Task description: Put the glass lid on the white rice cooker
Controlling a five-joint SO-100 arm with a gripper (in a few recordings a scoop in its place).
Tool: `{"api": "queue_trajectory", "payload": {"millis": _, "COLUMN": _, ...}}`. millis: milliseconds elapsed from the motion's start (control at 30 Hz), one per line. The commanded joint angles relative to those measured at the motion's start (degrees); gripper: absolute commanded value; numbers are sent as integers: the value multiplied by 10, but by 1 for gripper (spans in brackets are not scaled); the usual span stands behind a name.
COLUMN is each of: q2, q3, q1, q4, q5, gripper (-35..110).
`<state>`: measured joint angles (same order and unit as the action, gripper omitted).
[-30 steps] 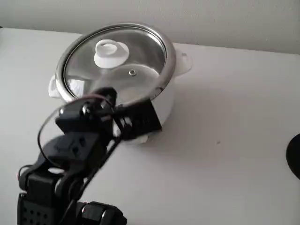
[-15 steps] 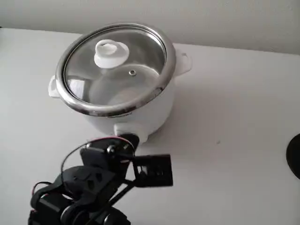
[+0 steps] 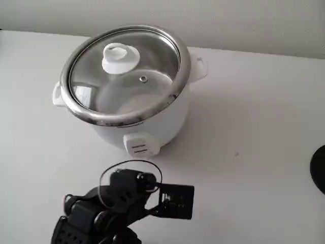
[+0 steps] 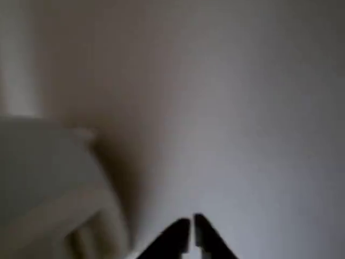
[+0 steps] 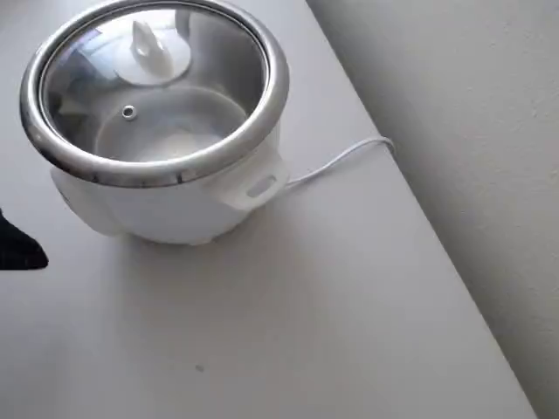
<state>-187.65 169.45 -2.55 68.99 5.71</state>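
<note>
The glass lid (image 3: 124, 71) sits level on the white rice cooker (image 3: 152, 119), inside its steel rim. The lid is judged rigid, breakable and slick; its white knob (image 3: 121, 57), left of the lid's centre, is the only sound grip point. The disc is clear with a thin metal edge. The gripper (image 4: 192, 233), in front of the cooker, has its fingertips nearly together and holds nothing.

Glass lid (image 3: 125, 71) seated on white rice cooker (image 3: 152, 124); arm (image 3: 109, 208) below.
</note>
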Motion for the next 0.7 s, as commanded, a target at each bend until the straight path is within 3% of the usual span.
{"api": "queue_trajectory", "payload": {"millis": 0, "q2": -9, "q3": 26, "q1": 1, "q4": -31, "q5": -11, "gripper": 0}}
{"api": "queue_trajectory", "payload": {"millis": 667, "q2": -9, "q3": 26, "q1": 11, "q4": -31, "q5": -6, "gripper": 0}}
